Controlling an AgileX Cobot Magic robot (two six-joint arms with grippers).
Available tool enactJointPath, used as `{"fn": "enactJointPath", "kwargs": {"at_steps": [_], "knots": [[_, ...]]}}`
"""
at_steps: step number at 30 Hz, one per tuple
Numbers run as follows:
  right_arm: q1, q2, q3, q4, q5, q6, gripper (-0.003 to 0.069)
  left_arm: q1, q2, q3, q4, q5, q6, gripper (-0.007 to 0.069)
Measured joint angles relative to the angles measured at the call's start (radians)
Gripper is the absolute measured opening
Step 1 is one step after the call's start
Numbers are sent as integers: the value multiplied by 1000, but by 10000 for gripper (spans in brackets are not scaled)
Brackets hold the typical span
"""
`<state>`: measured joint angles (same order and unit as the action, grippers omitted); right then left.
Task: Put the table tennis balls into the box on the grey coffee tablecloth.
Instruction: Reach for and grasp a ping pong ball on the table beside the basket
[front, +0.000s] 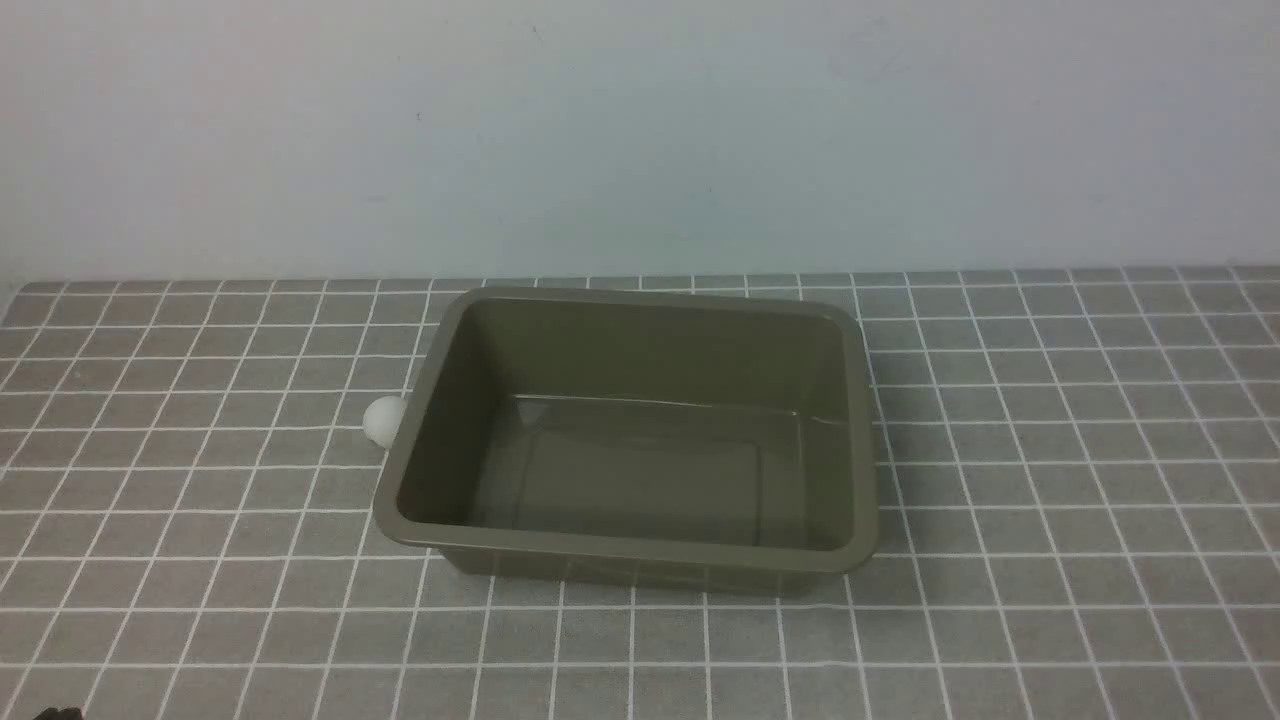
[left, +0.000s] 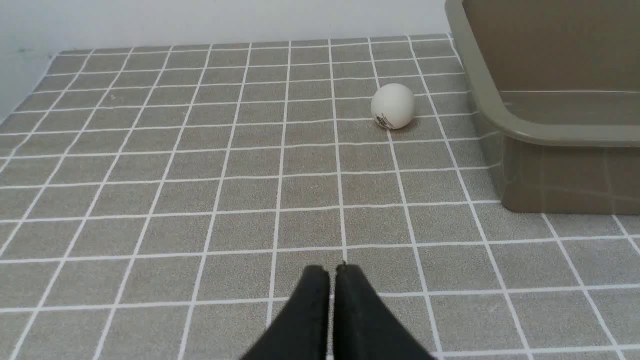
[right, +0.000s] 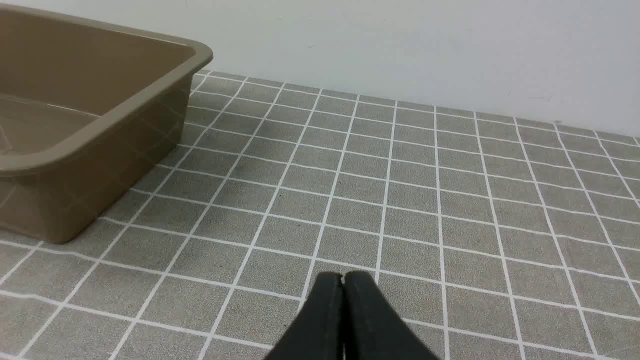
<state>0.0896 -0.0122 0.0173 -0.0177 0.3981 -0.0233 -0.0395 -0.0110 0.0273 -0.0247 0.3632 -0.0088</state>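
A small white table tennis ball (front: 384, 419) lies on the grey coffee tablecloth (front: 1050, 480), a short way from the left outer wall of the olive-brown box (front: 640, 560); the rim hides part of it. The box is empty. In the left wrist view the ball (left: 393, 106) shows its dark logo, beside the box (left: 550, 170). My left gripper (left: 332, 270) is shut and empty, low over the cloth (left: 200, 190), well short of the ball. My right gripper (right: 343, 276) is shut and empty over the cloth (right: 450, 200), right of the box (right: 95, 165).
A pale wall (front: 640, 130) rises right behind the cloth's far edge. A dark bit of the left arm (front: 58, 713) shows at the lower left corner of the front view.
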Motion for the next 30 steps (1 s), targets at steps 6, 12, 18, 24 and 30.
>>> {"fn": "enactJointPath", "kwargs": {"at_steps": [6,12,18,24,30], "knots": [[0,0,0,0,0,0,-10,0,0,0,0,0,0,-1],[0,0,0,0,0,0,-10,0,0,0,0,0,0,-1],[0,0,0,0,0,0,-10,0,0,0,0,0,0,-1],[0,0,0,0,0,0,-10,0,0,0,0,0,0,-1],[0,0,0,0,0,0,-10,0,0,0,-125,-128,-52,-1]]}}
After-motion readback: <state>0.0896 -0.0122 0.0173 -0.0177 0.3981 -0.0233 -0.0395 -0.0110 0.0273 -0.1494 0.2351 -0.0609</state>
